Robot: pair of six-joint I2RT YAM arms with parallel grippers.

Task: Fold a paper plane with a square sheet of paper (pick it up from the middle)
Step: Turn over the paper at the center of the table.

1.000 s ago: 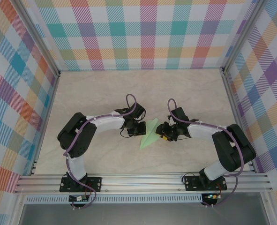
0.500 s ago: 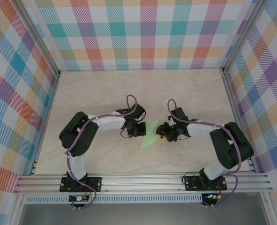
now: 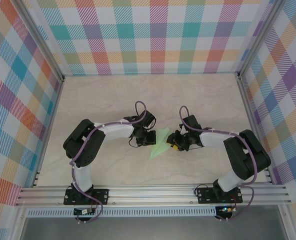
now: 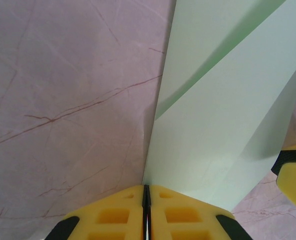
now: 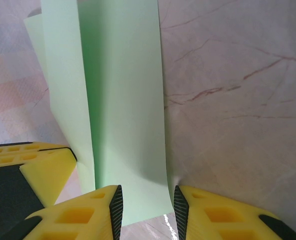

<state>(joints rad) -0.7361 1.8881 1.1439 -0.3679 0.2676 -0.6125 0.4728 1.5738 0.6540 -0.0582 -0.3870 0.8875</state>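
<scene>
The folded paper [image 3: 160, 142] sits mid-tabletop [image 3: 112, 100] between the 2 hands, long axis running near-to-far — left hand [image 4: 146, 187] clenched on its left edge, right hand [image 5: 145, 197] with jaws parted astride its right edge.

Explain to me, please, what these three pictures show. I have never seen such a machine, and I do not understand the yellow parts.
The machine is two robot arms bolted at the near edge of a table. The overhead picture looks down on both. The left arm and the right arm reach toward a pale-green folded paper between them. The other two pictures come from small cameras on the wrists, so the yellow parts are each arm's own fingers. The left gripper is shut, pinching an edge of the paper. The right gripper stands open, with the paper's end in the gap between its fingers.
</scene>
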